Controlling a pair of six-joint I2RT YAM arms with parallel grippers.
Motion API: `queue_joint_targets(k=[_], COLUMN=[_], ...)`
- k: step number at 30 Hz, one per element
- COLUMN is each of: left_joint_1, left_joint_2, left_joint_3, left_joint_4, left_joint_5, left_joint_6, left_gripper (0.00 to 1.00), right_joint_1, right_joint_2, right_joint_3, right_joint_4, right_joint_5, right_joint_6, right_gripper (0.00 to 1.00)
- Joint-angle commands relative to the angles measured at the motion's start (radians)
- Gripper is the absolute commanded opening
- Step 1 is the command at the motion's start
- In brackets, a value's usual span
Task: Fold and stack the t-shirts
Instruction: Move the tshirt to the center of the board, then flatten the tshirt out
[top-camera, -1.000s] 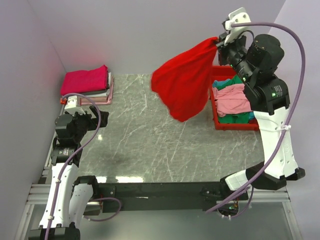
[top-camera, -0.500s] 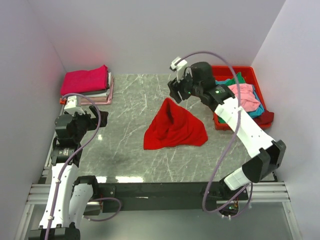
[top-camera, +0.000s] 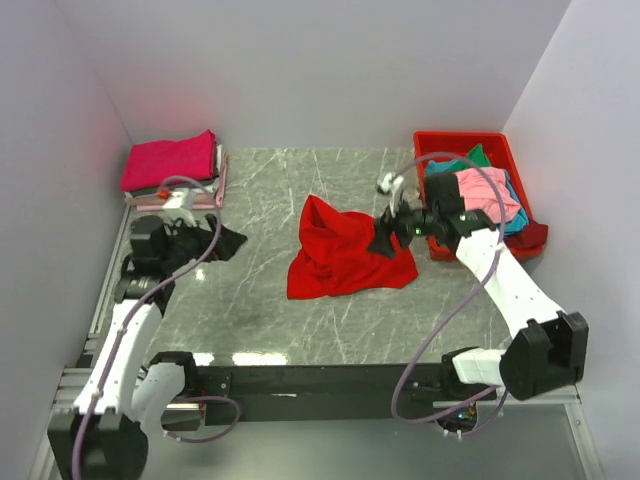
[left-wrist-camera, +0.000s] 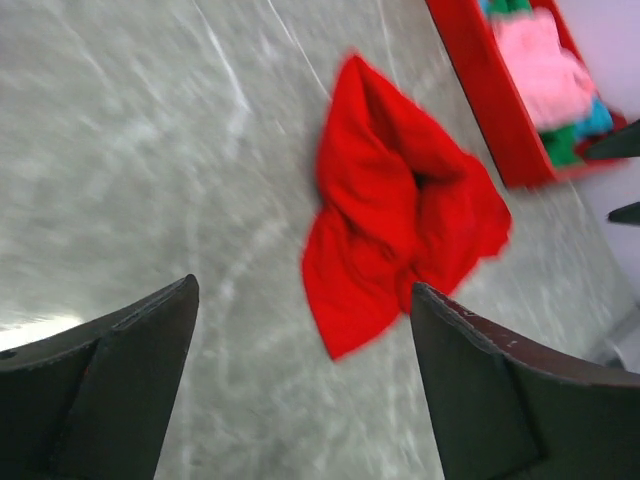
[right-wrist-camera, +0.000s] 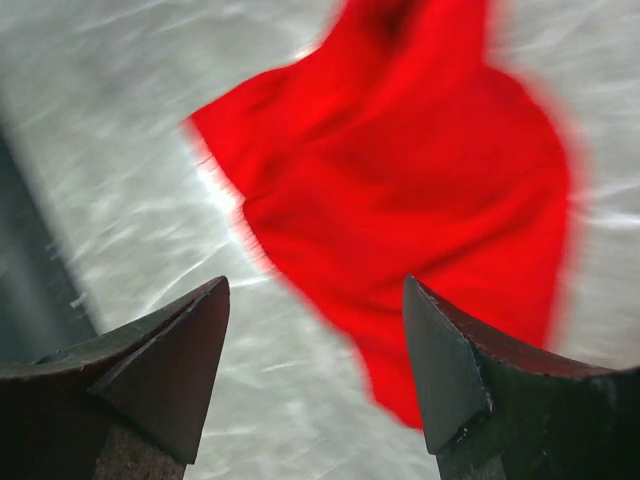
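A large bright red t-shirt lies crumpled in the middle of the table, also seen in the left wrist view and the right wrist view. My right gripper hovers low at its right edge, open and holding nothing. To the shirt's left my left gripper points at it, wide open and empty. At the back left sits a stack of folded t-shirts, with a magenta one on top.
A red plastic bin at the right holds loose pink, green and teal shirts; it also shows in the left wrist view. Walls close in the table at the left, back and right.
My right gripper has opened and let the red t-shirt drop from the air onto the table, then swung down beside it. My left arm has reached rightwards toward the shirt.
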Motion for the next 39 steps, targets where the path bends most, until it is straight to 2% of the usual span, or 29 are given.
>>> queue_joint_targets(k=[1,2,6,7,10,12,16,19,23,29,32,39], left_joint_1=[-0.09,-0.118,-0.3,-0.379,-0.51,-0.559,-0.674,-0.731,-0.78,-0.82,-0.83,-0.843], left_joint_2=[0.089,0.141,0.236,0.253,0.302,0.347,0.468,0.589,0.751,0.818,0.871,0.95], left_joint_3=[0.017,0.028,0.019,0.017,0.006,0.005,0.054,0.155,0.265,0.293,0.338,0.419], left_joint_4=[-0.009,-0.044,-0.079,-0.081,-0.05,-0.029,0.014,0.001,-0.117,-0.107,-0.147,-0.2], left_joint_5=[0.136,0.122,0.006,-0.066,-0.207,-0.277,-0.416,-0.518,-0.63,-0.66,-0.686,-0.755], left_joint_6=[-0.024,-0.038,-0.111,-0.128,-0.226,-0.298,-0.415,-0.508,-0.584,-0.636,-0.641,-0.631], left_gripper=[0.9,0.86,0.82,0.81,0.77,0.69,0.66,0.65,0.64,0.61,0.52,0.51], right_joint_1=[0.005,0.005,-0.003,-0.004,-0.004,-0.004,-0.001,-0.001,0.008,0.025,0.043,0.066], right_joint_2=[-0.088,-0.1,-0.113,-0.105,-0.074,-0.057,-0.027,-0.017,-0.024,0.002,0.019,0.036], right_joint_3=[-0.129,-0.164,-0.191,-0.189,-0.177,-0.166,-0.16,-0.157,-0.162,-0.159,-0.157,-0.156], right_joint_4=[0.012,0.007,0.026,0.029,0.024,0.014,0.006,-0.002,0.01,0.012,0.009,0.001], right_joint_5=[-0.221,-0.22,-0.185,-0.163,-0.13,-0.122,-0.117,-0.113,-0.103,-0.07,-0.067,-0.062], right_joint_6=[-0.086,-0.126,-0.113,-0.108,-0.09,-0.08,-0.073,-0.068,-0.054,-0.048,-0.051,-0.06], right_gripper=[0.76,0.76,0.76,0.75,0.75,0.75,0.74,0.74,0.74,0.74,0.74,0.74])
